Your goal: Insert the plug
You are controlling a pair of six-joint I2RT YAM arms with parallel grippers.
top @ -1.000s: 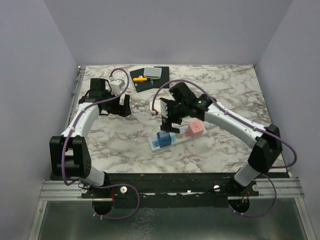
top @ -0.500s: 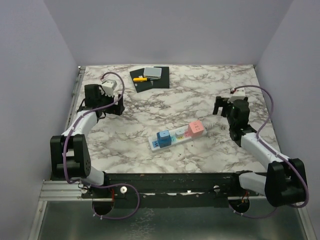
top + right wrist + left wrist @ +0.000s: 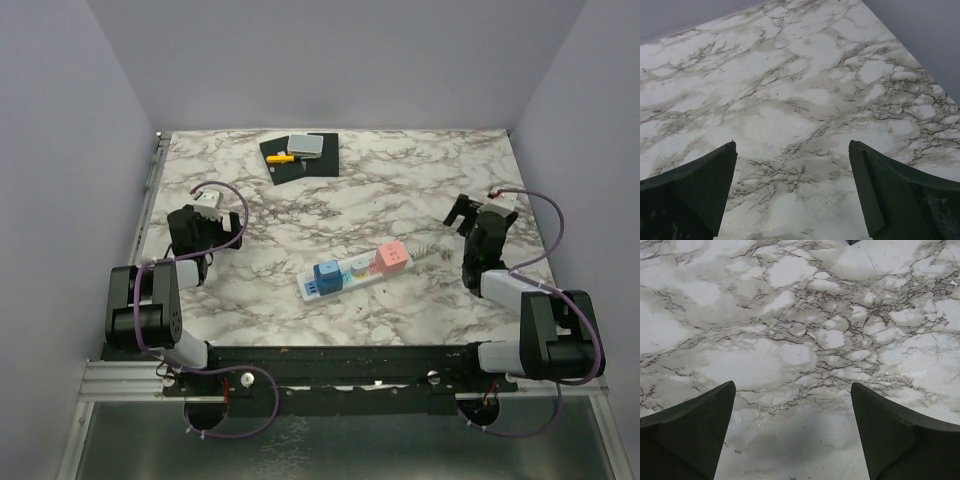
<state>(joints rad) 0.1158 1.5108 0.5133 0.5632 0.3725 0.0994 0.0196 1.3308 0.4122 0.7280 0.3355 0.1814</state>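
Halfway back: left gripper (image 3: pixel 792 390) and right gripper (image 3: pixel 792 147) low at either side, fingers spread wide apart, holding nothing. Mid-table, between them: white power strip (image 3: pixel 355 270) carrying blue plug (image 3: pixel 325 276) and pink plug (image 3: pixel 391 256), seemingly seated. Best left untouched; check flushness before any press. Far back: black mat (image 3: pixel 320 165).

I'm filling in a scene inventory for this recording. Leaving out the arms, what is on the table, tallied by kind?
power strip: 1
plugs on the strip: 2 (blue plug, pink plug)
black mat: 1
small pieces on the mat: 2 (yellow piece, grey block)
Total: 6
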